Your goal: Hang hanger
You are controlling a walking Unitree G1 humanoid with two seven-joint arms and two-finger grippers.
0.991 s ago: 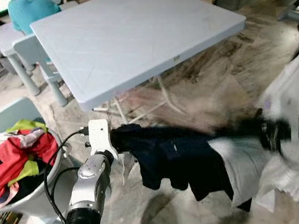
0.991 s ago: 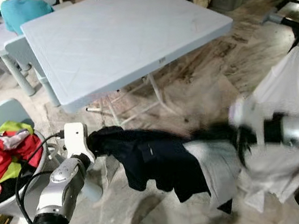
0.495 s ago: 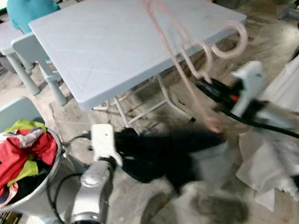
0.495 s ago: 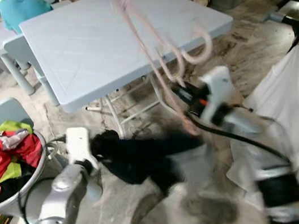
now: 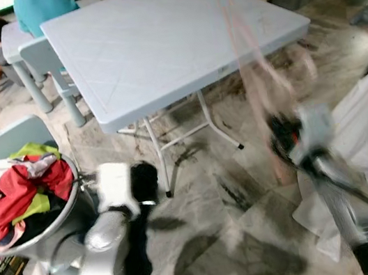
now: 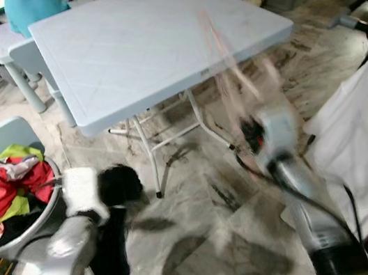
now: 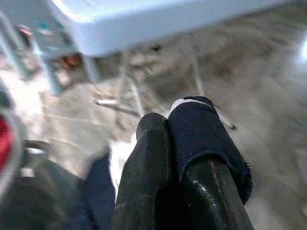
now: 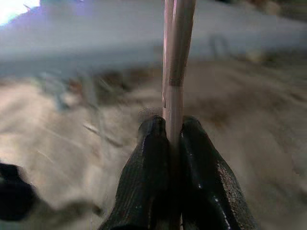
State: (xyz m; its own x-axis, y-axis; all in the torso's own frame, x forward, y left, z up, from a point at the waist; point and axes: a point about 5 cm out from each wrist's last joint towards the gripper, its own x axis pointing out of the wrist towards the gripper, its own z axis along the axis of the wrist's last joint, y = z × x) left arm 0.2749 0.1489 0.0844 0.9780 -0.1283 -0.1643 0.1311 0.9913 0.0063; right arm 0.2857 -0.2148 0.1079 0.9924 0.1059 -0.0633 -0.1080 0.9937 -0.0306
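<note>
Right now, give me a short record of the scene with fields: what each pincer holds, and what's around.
left pincer: shut on the dark garment, which hangs toward the floor
right pincer: shut on the pink hanger, blurred by motion
table: light blue, ahead of the robot
laundry basket: at the robot's left, full of coloured clothes
white shirt: at the robot's right
person: in a teal top, beyond the table

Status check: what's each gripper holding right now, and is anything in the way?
Right gripper shut on pink hanger, blurred mid-swing. Left gripper shut on dark garment, hanging low. Table close ahead.
</note>
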